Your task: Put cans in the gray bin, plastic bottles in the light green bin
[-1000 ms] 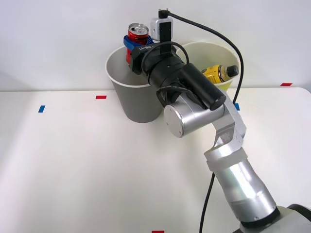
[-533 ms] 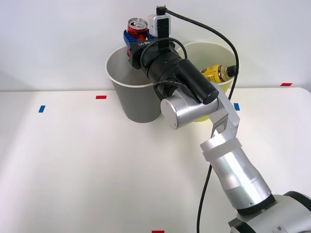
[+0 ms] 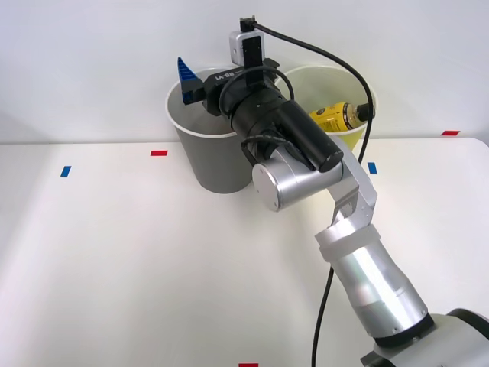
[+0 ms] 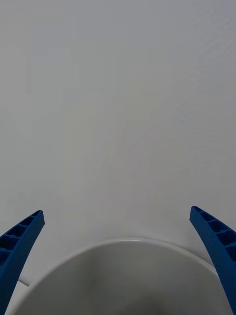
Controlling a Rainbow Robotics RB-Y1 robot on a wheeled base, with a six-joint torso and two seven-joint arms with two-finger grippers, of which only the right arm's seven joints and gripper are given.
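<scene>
My right gripper [image 3: 197,82] hangs open over the mouth of the gray bin [image 3: 206,157], one blue finger [image 3: 186,74] sticking up above the rim. In the right wrist view the gripper [image 4: 115,211] is spread wide with nothing between its fingers, and the gray bin's pale rim [image 4: 118,242] curves below it. The can is out of view. The yellow plastic bottle [image 3: 332,117] with its black cap lies tilted inside the light green bin [image 3: 356,134], just right of the gray one and partly behind my arm.
Both bins stand at the table's far edge against a white wall. My arm crosses the right half of the table, trailing a black cable [image 3: 325,313]. Small tape marks dot the white tabletop: blue [image 3: 65,171], red [image 3: 158,153], red [image 3: 450,132].
The gripper was shut on the red can above the gray bin; it has now opened and the can is gone from between the fingers. The wrist shifted slightly left.
</scene>
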